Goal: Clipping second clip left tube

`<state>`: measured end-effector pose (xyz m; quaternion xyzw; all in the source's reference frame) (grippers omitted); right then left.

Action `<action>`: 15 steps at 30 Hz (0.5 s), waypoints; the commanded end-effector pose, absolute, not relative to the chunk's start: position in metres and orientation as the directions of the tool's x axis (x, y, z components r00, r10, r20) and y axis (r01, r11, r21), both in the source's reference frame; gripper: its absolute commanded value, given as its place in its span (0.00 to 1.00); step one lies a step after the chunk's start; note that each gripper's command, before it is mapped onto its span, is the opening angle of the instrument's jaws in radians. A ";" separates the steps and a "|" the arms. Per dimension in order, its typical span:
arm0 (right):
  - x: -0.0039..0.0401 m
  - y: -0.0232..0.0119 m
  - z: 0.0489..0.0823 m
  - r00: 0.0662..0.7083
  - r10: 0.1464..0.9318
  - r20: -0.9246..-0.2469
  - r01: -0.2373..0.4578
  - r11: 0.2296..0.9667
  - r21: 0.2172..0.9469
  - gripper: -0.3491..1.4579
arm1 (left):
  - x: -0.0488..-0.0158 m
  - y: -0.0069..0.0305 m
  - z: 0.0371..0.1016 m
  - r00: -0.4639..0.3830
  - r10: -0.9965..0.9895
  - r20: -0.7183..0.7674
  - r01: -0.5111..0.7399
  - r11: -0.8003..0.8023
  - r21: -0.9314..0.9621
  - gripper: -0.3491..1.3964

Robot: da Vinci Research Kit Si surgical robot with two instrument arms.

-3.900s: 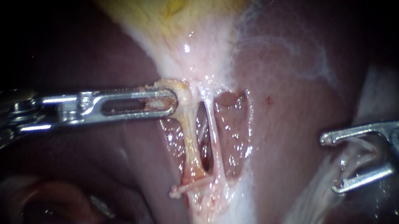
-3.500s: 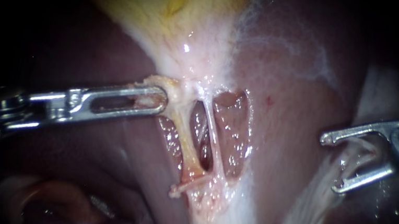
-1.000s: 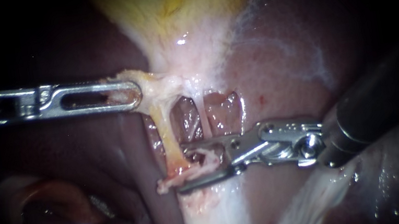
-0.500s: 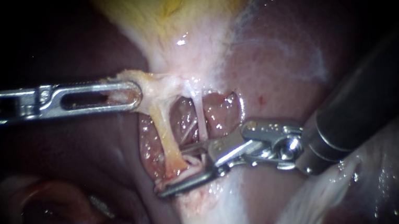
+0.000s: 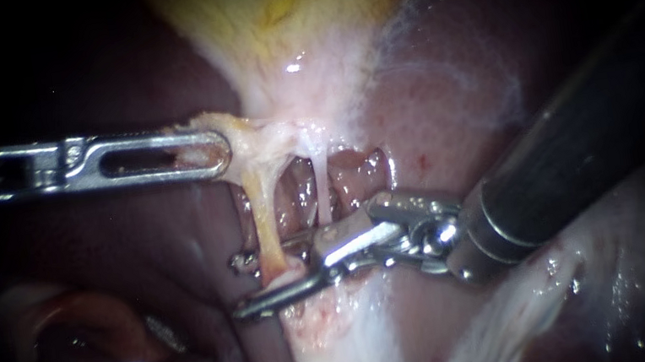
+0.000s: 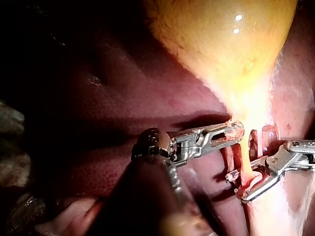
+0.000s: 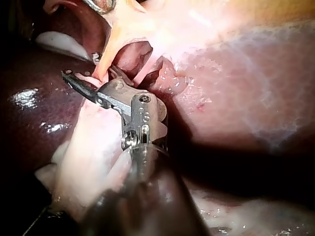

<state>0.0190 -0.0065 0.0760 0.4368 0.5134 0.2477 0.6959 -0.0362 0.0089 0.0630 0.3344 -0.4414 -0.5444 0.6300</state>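
The yellowish left tube runs down from the gallbladder neck, with the thin white right tube beside it. My left instrument comes in level from the left, its slotted jaws shut on the pale tissue at the neck and holding it stretched leftward. My right instrument reaches in from the right. Its jaws are open and straddle the left tube's lower end, one behind it and one in front. In the left wrist view the left instrument holds the neck tissue, and the right instrument sits below.
Dark red liver surrounds the opened window behind the tubes. White fatty tissue runs down below the tubes. The right instrument's thick dark shaft crosses the right side. In the right wrist view the right instrument brackets the left tube.
My right instrument has come in from the right edge and slid further left, so its open jaws now straddle the left tube's lower end. The left instrument pulled the neck leftward, then held still.
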 end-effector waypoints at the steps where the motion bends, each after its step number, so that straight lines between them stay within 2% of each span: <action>1: 0.0190 -0.0065 0.0759 0.351 0.795 -0.494 0.101 0.493 0.864 0.38 | -0.0362 0.0088 0.0630 0.018 -0.981 0.192 0.391 0.184 0.902 0.00; 4: 0.0188 -0.0064 0.0759 0.351 0.796 -0.494 0.102 0.492 0.865 0.31 | -0.0362 0.0088 0.0630 0.017 -0.981 0.192 0.391 0.183 0.902 0.00; 9: 0.0181 -0.0061 0.0758 0.353 0.795 -0.493 0.108 0.489 0.866 0.00 | -0.0362 0.0088 0.0630 0.018 -0.981 0.192 0.391 0.184 0.902 0.00; 15: 0.0171 -0.0067 0.0758 0.367 0.791 -0.490 0.124 0.480 0.868 0.00 | -0.0362 0.0088 0.0630 0.018 -0.981 0.192 0.391 0.184 0.902 0.00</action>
